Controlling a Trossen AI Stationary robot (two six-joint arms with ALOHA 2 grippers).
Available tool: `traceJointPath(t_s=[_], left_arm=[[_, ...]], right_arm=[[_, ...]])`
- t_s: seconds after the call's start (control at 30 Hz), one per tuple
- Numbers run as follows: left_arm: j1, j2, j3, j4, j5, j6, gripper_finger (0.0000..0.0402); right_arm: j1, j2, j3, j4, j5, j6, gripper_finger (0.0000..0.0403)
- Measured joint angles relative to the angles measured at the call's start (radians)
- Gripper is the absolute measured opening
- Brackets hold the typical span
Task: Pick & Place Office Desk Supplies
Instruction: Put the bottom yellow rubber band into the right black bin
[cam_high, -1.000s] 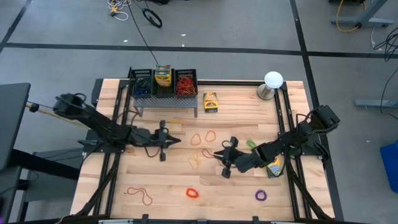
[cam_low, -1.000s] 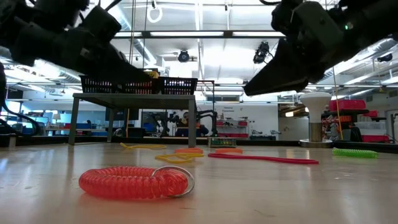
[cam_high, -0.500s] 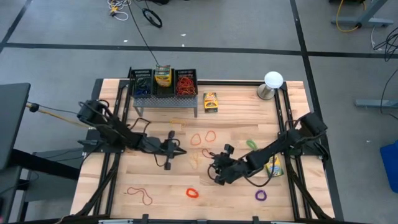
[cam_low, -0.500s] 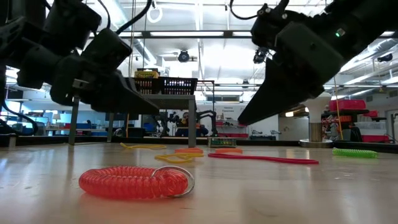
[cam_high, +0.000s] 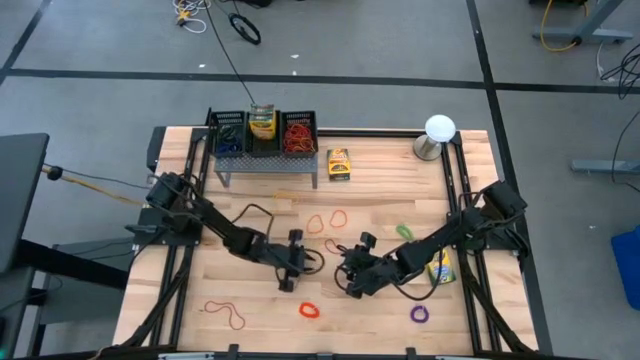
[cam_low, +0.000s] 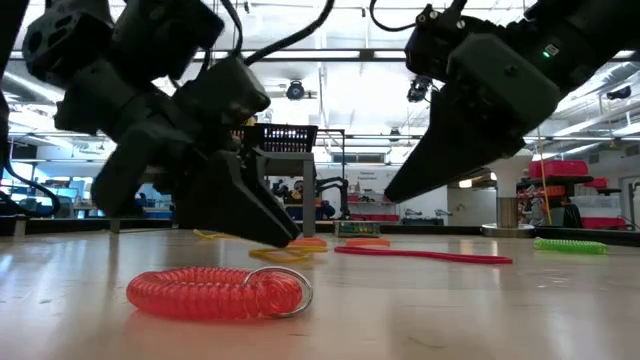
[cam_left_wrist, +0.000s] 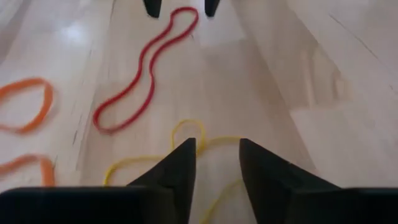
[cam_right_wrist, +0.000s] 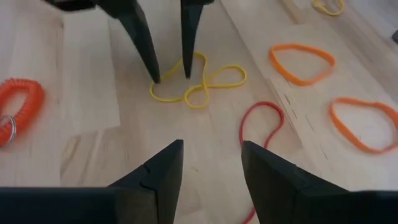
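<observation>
1. Where the two arms meet near mid-table, a yellow rubber band (cam_right_wrist: 199, 84) lies twisted flat on the wood, between the two grippers.
2. Left gripper (cam_right_wrist: 169, 73): fingers parted a little, tips down at the yellow band, one tip on each side of a loop; nothing lifted.
3. Right gripper (cam_right_wrist: 208, 163): fingers parted, nothing between them, pointed at the same band from the opposite side, just short of it.
4. Near the band: a long red band (cam_left_wrist: 146, 68) and two orange bands (cam_right_wrist: 301, 62) lie flat on the table.
5. Toward the front edge: a red coiled loop (cam_low: 215, 292) with a metal ring, a purple loop (cam_high: 421, 314), a dark red band (cam_high: 228, 314).
6. Far side: a black mesh tray (cam_high: 262, 133) on a stand holds bands and a crayon box (cam_high: 262, 122); a second crayon box (cam_high: 339, 164) lies beside it.
7. White ball on a metal base (cam_high: 438, 135) stands at the far right corner.
</observation>
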Motion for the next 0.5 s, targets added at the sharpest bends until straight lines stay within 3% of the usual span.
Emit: traceJointPath(t_s=[0.23,0.5], left_arm=[[0.008,0.035,0.082,-0.089,-0.053,0.009,0.0175],[0.021,0.035,0.096,-0.150,-0.093,0.014,0.0181]], right_arm=[[-0.002,-0.001,0.000,0.028,0.000,0.000,0.0174],[-0.003,-0.001,0.000,0.057,0.001,0.000,0.0174]])
